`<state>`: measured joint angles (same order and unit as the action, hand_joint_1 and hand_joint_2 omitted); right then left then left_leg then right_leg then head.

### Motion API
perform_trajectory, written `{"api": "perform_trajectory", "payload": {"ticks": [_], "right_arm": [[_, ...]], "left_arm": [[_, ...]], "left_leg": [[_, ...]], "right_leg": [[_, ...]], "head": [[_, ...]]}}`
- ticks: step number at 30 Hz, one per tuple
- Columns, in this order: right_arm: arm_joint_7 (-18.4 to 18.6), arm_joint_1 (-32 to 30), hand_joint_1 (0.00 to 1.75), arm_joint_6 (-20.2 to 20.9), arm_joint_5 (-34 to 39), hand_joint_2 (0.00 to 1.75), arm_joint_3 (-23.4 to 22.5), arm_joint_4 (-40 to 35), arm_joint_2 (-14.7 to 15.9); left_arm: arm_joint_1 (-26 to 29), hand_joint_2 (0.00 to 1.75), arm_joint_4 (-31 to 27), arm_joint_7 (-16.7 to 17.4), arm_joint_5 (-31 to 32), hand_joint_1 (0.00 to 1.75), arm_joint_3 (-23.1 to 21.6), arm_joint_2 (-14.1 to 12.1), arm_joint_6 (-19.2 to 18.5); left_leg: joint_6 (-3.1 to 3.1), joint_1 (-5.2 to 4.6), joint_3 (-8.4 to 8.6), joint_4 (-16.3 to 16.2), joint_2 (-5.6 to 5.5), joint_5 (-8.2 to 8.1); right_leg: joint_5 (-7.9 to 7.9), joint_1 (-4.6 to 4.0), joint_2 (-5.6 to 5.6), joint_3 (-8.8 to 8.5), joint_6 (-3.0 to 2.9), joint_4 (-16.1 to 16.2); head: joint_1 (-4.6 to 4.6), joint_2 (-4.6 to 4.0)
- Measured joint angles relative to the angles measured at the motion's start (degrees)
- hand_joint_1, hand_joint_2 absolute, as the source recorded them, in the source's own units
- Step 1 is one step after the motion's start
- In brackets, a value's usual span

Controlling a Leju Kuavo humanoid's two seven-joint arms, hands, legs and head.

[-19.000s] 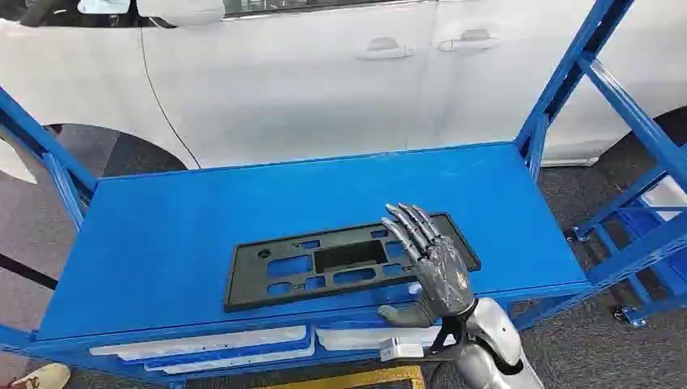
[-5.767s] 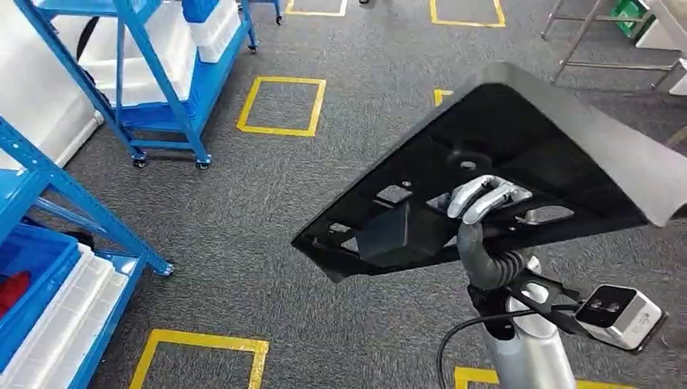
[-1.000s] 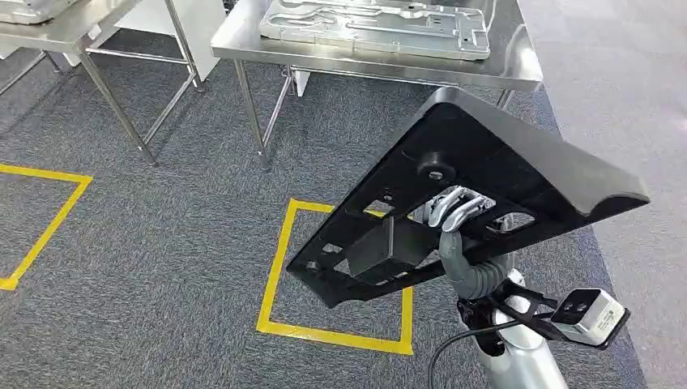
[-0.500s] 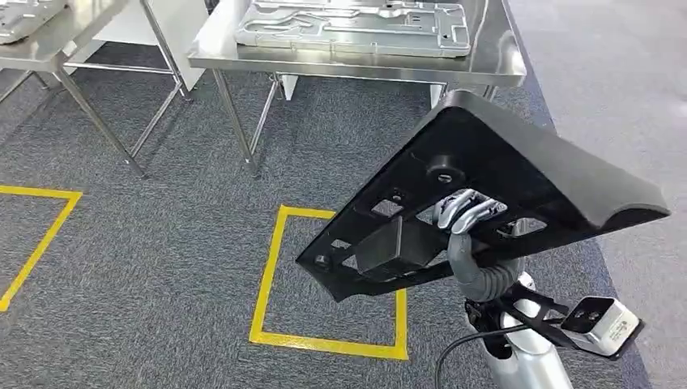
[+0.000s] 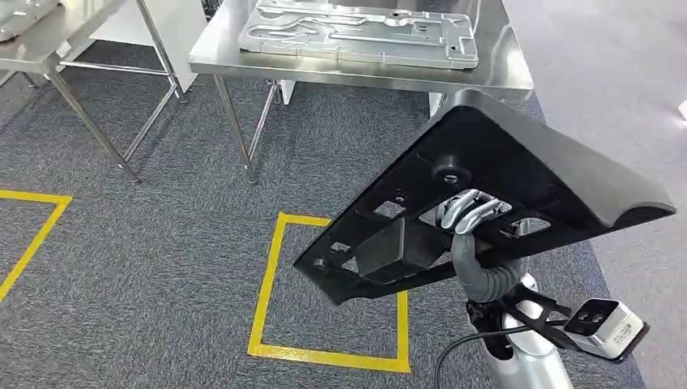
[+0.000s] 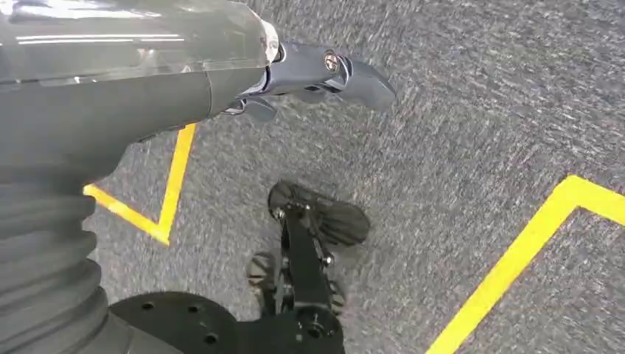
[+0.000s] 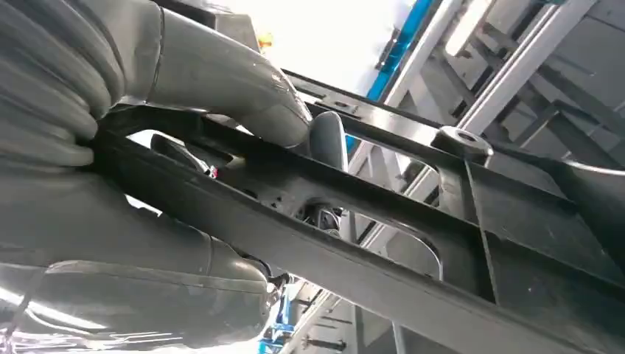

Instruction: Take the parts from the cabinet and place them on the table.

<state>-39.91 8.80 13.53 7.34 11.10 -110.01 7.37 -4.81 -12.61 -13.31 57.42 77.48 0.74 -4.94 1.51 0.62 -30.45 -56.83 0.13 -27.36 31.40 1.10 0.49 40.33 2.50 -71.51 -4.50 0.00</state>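
Note:
A flat black plastic part [image 5: 518,162] with cut-outs and a boxy block on its underside is raised and tilted in front of me. My right hand [image 5: 470,212] grips it from below, fingers hooked through an opening. In the right wrist view the part's ribs [image 7: 413,287] cross over my right hand [image 7: 221,74]. Just beyond the part stands a steel table [image 5: 356,71], with a silver stamped metal panel [image 5: 364,32] lying on it. My left hand [image 6: 317,70] hangs above the carpet, holding nothing, with its fingers apart.
A second steel table [image 5: 49,36] stands at the left, its legs slanting onto the grey carpet. A yellow taped square [image 5: 271,284] marks the floor below the part, and another yellow line [image 5: 24,243] runs at the far left.
The camera has moved and the steel table now sits closer ahead. The black part, which lay on the blue shelf earlier, is now gripped and raised in my right hand.

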Motion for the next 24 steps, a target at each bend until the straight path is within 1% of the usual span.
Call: {"api": "perform_trajectory", "payload": {"ticks": [1,2,3,4,5,6,7,8,9,10,11,12,13,14,15,16,17,18,19,20,21,22,23,24], "right_arm": [[-0.02,0.01,1.75,0.0,-0.02,1.75,0.0,0.0,0.0],[-0.02,0.02,1.75,0.0,-0.04,1.75,0.0,0.0,0.0],[-0.02,0.04,1.75,-0.02,-0.09,1.75,0.0,0.02,0.0],[0.0,0.17,1.75,-0.07,-0.11,1.75,0.06,0.07,-0.04],[0.0,0.16,1.75,-0.13,-0.09,1.75,0.09,0.07,-0.04],[-0.02,0.14,1.75,-0.18,-0.09,1.75,0.09,0.04,-0.04],[0.0,0.16,1.75,-0.17,-0.11,1.75,0.09,0.07,0.0],[0.0,0.16,1.75,-0.17,-0.09,1.75,0.09,0.0,0.0],[0.0,0.31,1.75,-0.15,0.0,1.75,0.09,-0.02,0.0],[-0.02,0.51,1.75,-0.11,0.2,1.75,0.09,-0.02,0.0],[-0.02,0.56,1.75,-0.04,0.35,1.75,0.09,-0.02,0.0],[0.0,0.55,1.75,0.04,0.57,1.75,0.09,0.0,0.0],[0.0,0.55,1.75,0.09,0.79,1.75,0.09,0.09,0.0],[0.0,0.56,1.75,0.2,0.94,1.75,0.09,0.15,0.0],[0.0,0.59,1.75,0.33,1.12,1.75,0.09,0.2,0.0],[0.0,0.71,1.75,0.44,1.22,1.75,0.09,0.22,0.0],[0.0,0.9,1.75,0.59,1.25,1.75,0.09,0.28,0.0],[0.0,1.11,1.75,0.7,1.29,1.75,0.09,0.33,0.0],[0.0,1.21,1.75,0.74,1.33,1.75,0.09,0.48,0.0],[0.0,1.37,1.75,0.74,1.4,1.75,0.09,0.52,0.0],[0.04,1.4,1.75,0.74,1.4,1.75,0.11,0.52,0.0],[0.04,1.41,1.75,0.72,1.42,1.75,0.11,0.55,0.0],[0.0,1.7,1.75,0.74,1.42,1.75,0.11,0.57,0.02],[0.04,1.78,1.75,0.72,1.44,1.75,0.11,0.59,0.02]], "left_arm": [[0.04,1.75,0.0,0.0,0.0,0.0,0.0,0.07,0.0],[0.02,1.75,0.0,0.0,0.0,0.0,-0.02,0.15,0.0],[0.02,1.75,0.0,0.0,0.0,0.0,-0.04,0.15,0.0],[-0.18,1.75,0.0,-0.04,0.0,0.0,-0.06,0.15,0.0],[-0.21,1.75,0.0,-0.02,0.0,0.0,-0.07,0.15,0.0],[-0.11,1.75,0.0,-0.02,0.0,0.0,-0.09,0.15,0.02],[-0.09,1.75,0.0,-0.02,0.0,0.0,-0.07,0.15,0.02],[-0.18,1.75,0.0,-0.02,0.02,0.0,-0.09,0.13,0.02],[-0.25,1.75,0.0,-0.06,0.02,0.0,-0.09,0.13,0.02],[-0.36,1.75,0.0,-0.04,0.07,0.0,-0.11,0.13,-0.09],[-0.43,1.75,0.0,-0.07,0.02,0.0,-0.11,0.13,-0.07],[-0.35,1.75,0.0,-0.06,0.02,0.0,-0.11,0.11,-0.07],[-0.22,1.75,0.0,-0.04,0.0,0.0,-0.11,0.11,-0.07],[-0.04,1.75,0.0,-0.04,0.0,0.0,-0.11,0.11,-0.07],[0.09,1.75,0.0,-0.04,-0.02,0.0,-0.11,0.11,-0.07],[0.14,1.75,0.0,-0.07,-0.04,0.0,-0.11,0.09,-0.07],[0.14,1.75,0.0,-0.07,-0.09,0.0,-0.11,0.07,-0.07],[0.24,1.75,0.0,-0.13,-0.11,0.0,-0.11,-0.02,-0.07],[0.23,1.75,0.0,-0.13,-0.11,0.0,-0.11,-0.26,-0.09],[0.08,1.75,0.0,-0.15,-0.11,0.0,-0.13,-0.2,-0.2],[0.17,1.75,0.0,-0.15,-0.11,0.0,-0.11,-0.22,-0.2],[0.28,1.75,0.0,-0.15,-0.11,0.0,-0.11,-0.24,-0.17],[0.31,1.75,0.0,-0.17,-0.11,0.0,-0.11,-0.26,-0.15],[0.32,1.75,0.0,-0.18,-0.11,0.0,-0.11,-0.26,-0.17]], "left_leg": [[-0.17,0.03,0.68,-0.01,0.0,-0.45],[-0.42,0.05,1.47,0.0,0.01,-0.99],[-0.78,0.07,1.71,0.02,0.04,-1.52],[-1.17,-0.08,1.88,-0.14,0.02,-1.76],[-1.63,-0.08,1.72,0.0,0.17,-2.06],[-2.04,-0.07,2.49,-0.27,0.34,-1.99],[-2.27,-0.09,2.53,-0.63,0.39,-1.92],[-2.51,0.06,2.26,-1.09,0.44,-2.4],[-2.6,0.23,1.63,-3.27,0.29,-2.58],[-2.83,0.28,-0.59,-7.17,0.29,-3.47],[-3.05,0.33,-3.29,-11.46,0.29,-5.01],[-3.25,0.32,-6.18,-15.67,0.29,-7.09],[-3.29,0.32,-8.29,-18.29,0.29,-8.46],[-3.21,0.32,-9.35,-18.66,0.29,-8.42],[-2.95,0.31,-9.22,-16.38,0.29,-6.74],[-2.62,0.24,-8.16,-12.51,0.27,-4.09],[-2.14,0.08,-6.56,-7.34,0.25,-0.32],[-1.56,-0.2,-5.37,-2.66,0.24,3.59],[-1.39,-0.59,-5.53,-2.69,0.28,2.64],[-1.31,-0.84,-5.47,-2.1,0.2,1.62],[-0.86,-0.97,-5.01,-1.82,0.2,2.42],[-0.38,-0.86,-4.95,-1.39,0.21,2.24],[-0.08,-0.63,-3.74,-1.03,0.04,2.19],[0.05,-0.5,-3.05,-0.52,0.06,2.19]], "right_leg": [[-3.24,0.13,-0.18,-1.38,-0.05,4.17],[-6.88,0.21,-0.49,-3.33,-0.29,9.47],[-7.99,0.11,-0.98,-4.6,-0.69,12.52],[-5.61,-0.47,-1.24,-4.25,-1.16,13.32],[-6.42,-0.56,-1.22,-4.3,-1.89,13.0],[-6.72,-0.68,-1.04,-4.37,-2.29,13.08],[-6.4,-0.52,-0.91,-4.64,-2.74,13.13],[-6.37,-0.32,-0.66,-5.48,-3.13,13.39],[-6.09,-0.4,-0.69,-6.07,-3.54,13.55],[-5.77,-0.43,-0.68,-6.36,-3.91,13.53],[-5.45,-0.53,-0.62,-6.61,-4.05,13.53],[-5.06,-0.65,-0.52,-6.92,-4.16,13.53],[-4.64,-0.77,-0.38,-7.31,-4.23,13.52],[-4.19,-0.86,-0.18,-7.86,-4.24,13.52],[-3.64,-0.93,-0.07,-8.64,-4.21,13.51],[-3.12,-1.02,-0.03,-9.43,-4.16,13.51],[-2.54,-1.1,-0.03,-10.32,-4.08,13.52],[-1.94,-1.14,-0.05,-10.88,-3.94,13.56],[-1.66,-1.21,-0.08,-11.32,-3.63,13.56],[-1.41,-1.02,0.07,-11.06,-3.2,13.74],[-1.18,-0.96,0.02,-11.21,-2.83,14.07],[-1.77,-1.01,0.02,-11.66,-2.37,13.3],[-1.61,-1.07,0.01,-11.97,-2.05,13.16],[-1.45,-0.78,-0.14,-11.41,-1.85,11.69]], "head": [[0.0,0.0],[0.0,0.0],[0.02,0.0],[0.04,0.0],[0.0,0.0],[0.0,0.0],[0.02,0.0],[-0.02,0.0],[0.02,0.0],[0.0,0.0],[0.0,0.0],[0.0,0.0],[0.0,0.0],[0.0,0.0],[0.0,0.0],[0.0,0.0],[0.0,0.0],[0.0,0.0],[0.02,0.0],[-0.02,0.0],[0.0,0.0],[0.0,0.0],[0.0,0.0],[0.02,0.0]]}}
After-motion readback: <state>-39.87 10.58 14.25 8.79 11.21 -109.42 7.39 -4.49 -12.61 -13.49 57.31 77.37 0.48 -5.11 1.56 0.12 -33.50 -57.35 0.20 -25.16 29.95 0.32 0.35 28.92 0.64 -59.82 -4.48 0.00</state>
